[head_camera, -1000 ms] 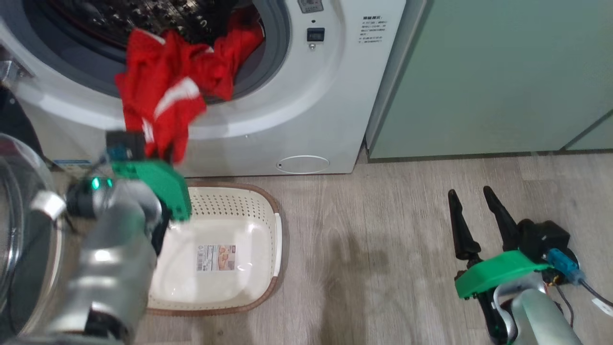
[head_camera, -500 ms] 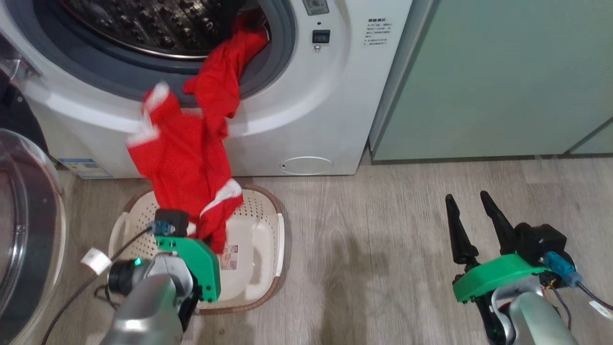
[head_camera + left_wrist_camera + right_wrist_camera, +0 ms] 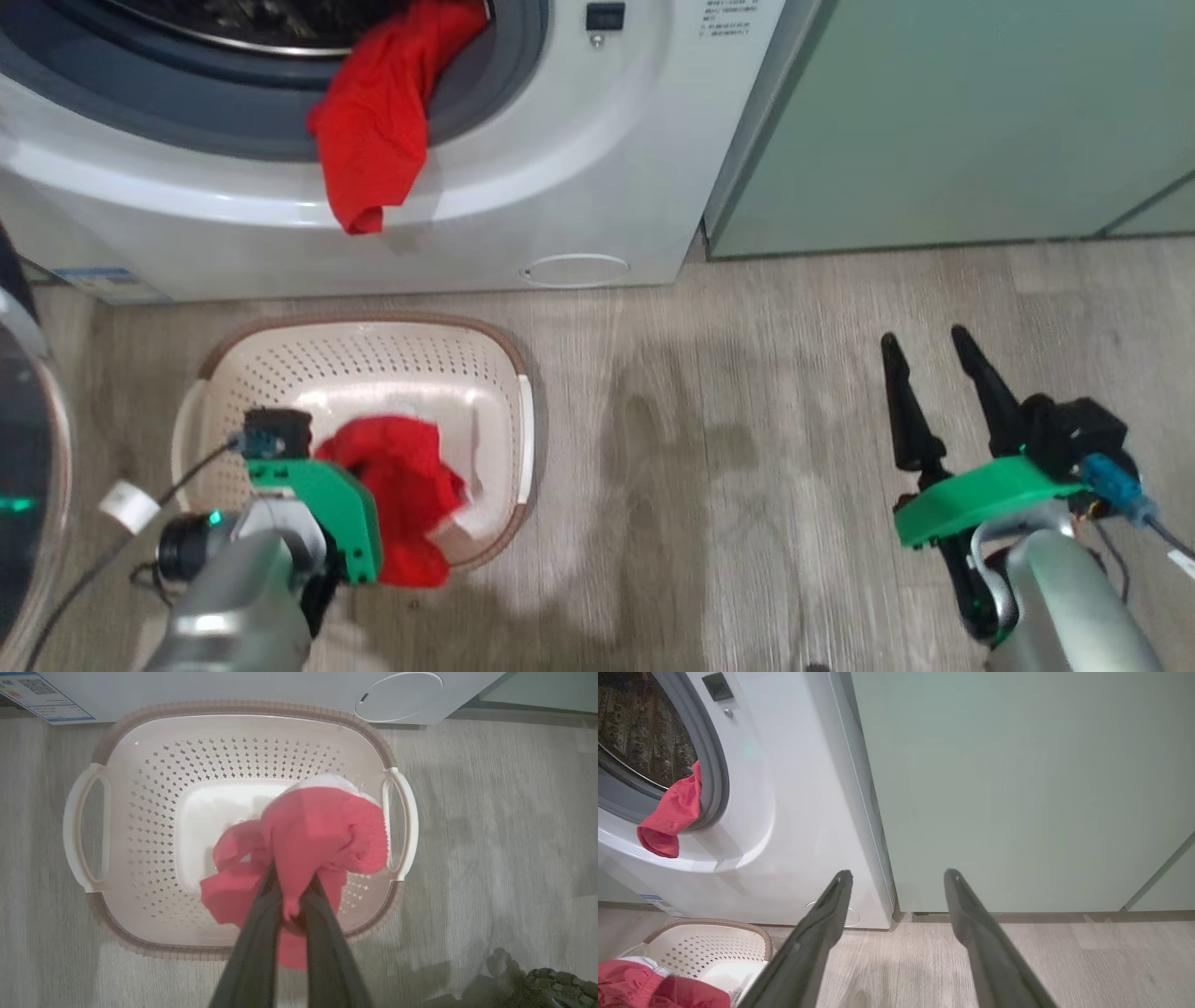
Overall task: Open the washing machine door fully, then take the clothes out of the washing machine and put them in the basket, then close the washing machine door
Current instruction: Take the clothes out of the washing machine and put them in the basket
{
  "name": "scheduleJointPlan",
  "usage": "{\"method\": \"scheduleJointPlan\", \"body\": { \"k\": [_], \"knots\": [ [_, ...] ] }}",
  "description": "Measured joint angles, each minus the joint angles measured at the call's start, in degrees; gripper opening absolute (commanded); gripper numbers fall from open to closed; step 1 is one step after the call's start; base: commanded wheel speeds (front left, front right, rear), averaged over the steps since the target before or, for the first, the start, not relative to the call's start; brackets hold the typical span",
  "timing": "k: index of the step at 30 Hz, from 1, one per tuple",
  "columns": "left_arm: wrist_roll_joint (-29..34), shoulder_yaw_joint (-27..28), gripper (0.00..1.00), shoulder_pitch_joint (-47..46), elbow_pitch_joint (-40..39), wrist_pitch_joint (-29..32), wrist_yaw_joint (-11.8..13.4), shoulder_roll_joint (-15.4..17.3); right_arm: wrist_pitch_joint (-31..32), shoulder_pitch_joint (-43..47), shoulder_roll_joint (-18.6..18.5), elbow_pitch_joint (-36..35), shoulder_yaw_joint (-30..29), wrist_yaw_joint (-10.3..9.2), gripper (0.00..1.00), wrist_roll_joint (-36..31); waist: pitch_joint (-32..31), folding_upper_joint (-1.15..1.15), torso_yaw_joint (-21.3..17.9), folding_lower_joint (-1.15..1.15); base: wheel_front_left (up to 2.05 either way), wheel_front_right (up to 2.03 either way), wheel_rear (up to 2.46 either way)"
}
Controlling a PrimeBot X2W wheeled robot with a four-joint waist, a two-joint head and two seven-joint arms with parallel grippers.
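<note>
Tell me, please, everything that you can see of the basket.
The basket is cream plastic, a rounded rectangle with perforated walls, a brown rim and a white handle at each short end. It stands upright on the floor just before the washer. A red garment, pinched by the left tool, hangs into it.

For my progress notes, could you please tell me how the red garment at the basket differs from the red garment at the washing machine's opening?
The bunched red fabric garment is in the cream perforated plastic basket, pinched between the left gripper's fingers; the other red garment hangs untouched over the white washing machine's grey rubber ring. The basket garment shows a white edge; the hanging garment looks plain red. Both are soft red cloth.
</note>
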Motion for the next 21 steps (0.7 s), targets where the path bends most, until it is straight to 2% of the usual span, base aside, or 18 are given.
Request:
{"method": "scheduleJointPlan", "body": {
  "k": [7, 19, 21],
  "knots": [
    [0.3, -0.4, 0.0, -6.7, 2.6, -2.5, 0.5, 0.6, 0.0, -2.7, -0.5, -1.1, -0.3, 0.0, 1.0, -0.1, 4.8, 0.0, -0.6, 0.0, 0.0, 0.0, 0.0],
    [-5.9, 3.9, 0.0, -12.9, 5.3, 1.6, 0.6, 0.4, 0.0, -7.7, -0.7, -3.6, -0.8, 0.0, 1.0, -0.2, 15.7, 0.0, -1.9, 0.0, 0.0, 0.0, 0.0],
    [-7.4, 5.0, 0.0, -14.0, 5.3, 1.6, 1.7, 0.4, 0.0, -8.3, -0.9, -4.1, -1.0, 0.0, 1.0, -0.6, 17.4, 0.0, -2.0, 0.0, 0.0, 0.0, 0.0]
  ]
}}
